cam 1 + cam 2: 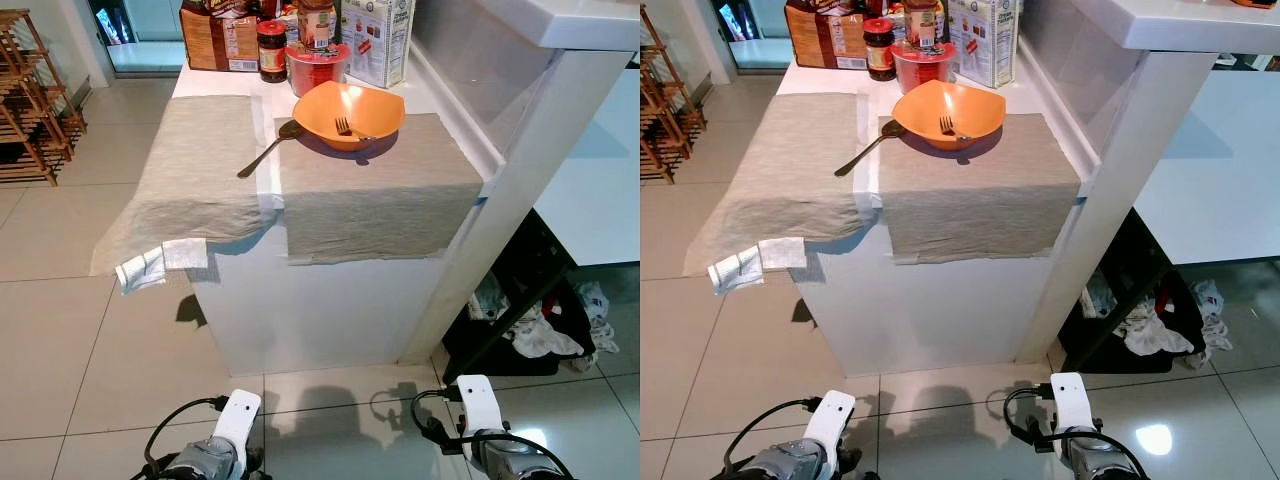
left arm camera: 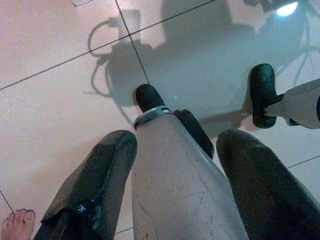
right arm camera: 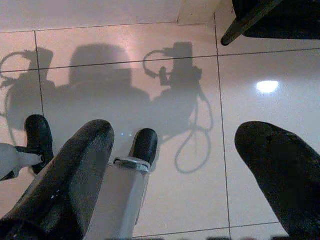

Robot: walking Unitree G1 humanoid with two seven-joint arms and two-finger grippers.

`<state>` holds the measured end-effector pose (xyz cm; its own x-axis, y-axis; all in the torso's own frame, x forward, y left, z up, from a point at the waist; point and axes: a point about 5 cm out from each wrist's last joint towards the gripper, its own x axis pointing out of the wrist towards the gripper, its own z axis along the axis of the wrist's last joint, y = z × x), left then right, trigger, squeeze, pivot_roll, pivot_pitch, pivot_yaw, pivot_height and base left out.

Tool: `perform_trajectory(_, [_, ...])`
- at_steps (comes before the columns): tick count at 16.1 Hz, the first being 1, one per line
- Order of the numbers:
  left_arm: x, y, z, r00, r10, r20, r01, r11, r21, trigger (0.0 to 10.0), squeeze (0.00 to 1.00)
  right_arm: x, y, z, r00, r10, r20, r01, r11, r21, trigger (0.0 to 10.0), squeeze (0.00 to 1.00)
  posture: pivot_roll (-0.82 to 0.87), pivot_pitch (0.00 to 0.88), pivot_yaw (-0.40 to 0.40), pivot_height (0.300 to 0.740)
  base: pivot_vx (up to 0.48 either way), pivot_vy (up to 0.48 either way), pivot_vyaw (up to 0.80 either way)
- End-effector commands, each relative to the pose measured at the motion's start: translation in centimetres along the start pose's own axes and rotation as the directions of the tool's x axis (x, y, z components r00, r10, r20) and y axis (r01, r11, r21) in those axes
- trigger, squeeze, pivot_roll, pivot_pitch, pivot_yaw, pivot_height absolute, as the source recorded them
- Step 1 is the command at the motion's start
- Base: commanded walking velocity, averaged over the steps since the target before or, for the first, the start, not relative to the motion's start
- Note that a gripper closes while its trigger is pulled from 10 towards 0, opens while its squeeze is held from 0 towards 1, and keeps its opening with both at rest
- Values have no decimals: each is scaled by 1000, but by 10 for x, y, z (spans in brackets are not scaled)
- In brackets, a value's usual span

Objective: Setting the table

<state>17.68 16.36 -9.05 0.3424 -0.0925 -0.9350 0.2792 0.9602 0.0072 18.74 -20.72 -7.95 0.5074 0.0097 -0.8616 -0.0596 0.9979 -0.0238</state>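
An orange bowl (image 1: 349, 112) stands at the far end of the right grey placemat (image 1: 375, 190), with a fork (image 1: 343, 126) lying inside it. A spoon (image 1: 268, 147) lies slantwise just left of the bowl, across the gap to the left grey placemat (image 1: 195, 165). Both mats hang over the near edge of the white counter (image 1: 300, 300). Both arms hang low in front of the counter. The left gripper (image 2: 177, 142) and the right gripper (image 3: 175, 132) are open over the tiled floor, with nothing held and my own silver legs showing between the fingers.
Jars (image 1: 272, 50), a red tub (image 1: 317, 68) and boxes (image 1: 378, 40) crowd the counter's far end. A wooden rack (image 1: 30, 100) stands at the left. A black basket with cloths (image 1: 530, 320) sits under the white ledge at the right. A person's toes (image 2: 15, 222) are near my feet.
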Motion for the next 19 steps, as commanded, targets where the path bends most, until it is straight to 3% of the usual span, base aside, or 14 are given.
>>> perform_trajectory(1, [0,-1,-2,1000,1,-3,-1,1000,10,10000,0,-1,-2,-5,1000,-8,-19,7,1000,-10,10000,0,-66,0,-13,740,0,0,0])
perform_trajectory(19, [0,0,-1,1000,-2,-3,2,1000,15,10000,0,-1,-2,-4,1000,-9,-17,9,1000,-10,10000,0,-67,0,-12,740,0,0,0])
